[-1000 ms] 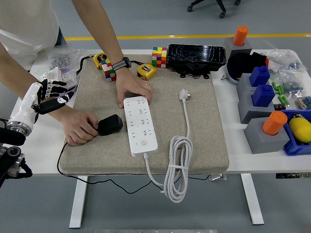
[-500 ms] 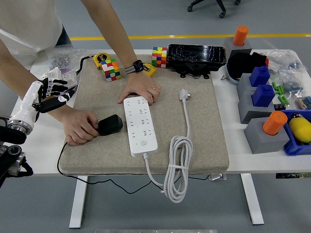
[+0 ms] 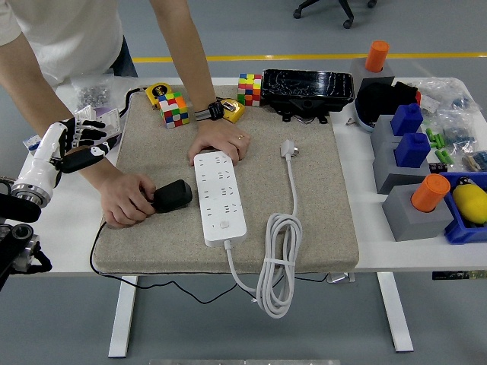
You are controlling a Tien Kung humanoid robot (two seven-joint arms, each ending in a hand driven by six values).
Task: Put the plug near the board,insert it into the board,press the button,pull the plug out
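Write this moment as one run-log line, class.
stage: plug not inserted | black plug: held by person's hand beside power strip | person's other hand: steadying strip's far end | left hand: open, at table's left edge

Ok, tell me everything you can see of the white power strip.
The power strip is a long white plastic bar lying flat on the beige mat, running near to far, slightly slanted. Its top shows rows of sockets and a round button near the near end. A white cable leaves that end, hangs coiled over the table edge, and runs to a white plug on the mat. A person's hand presses its far end. A black plug, held in the person's other hand, lies just left of it.
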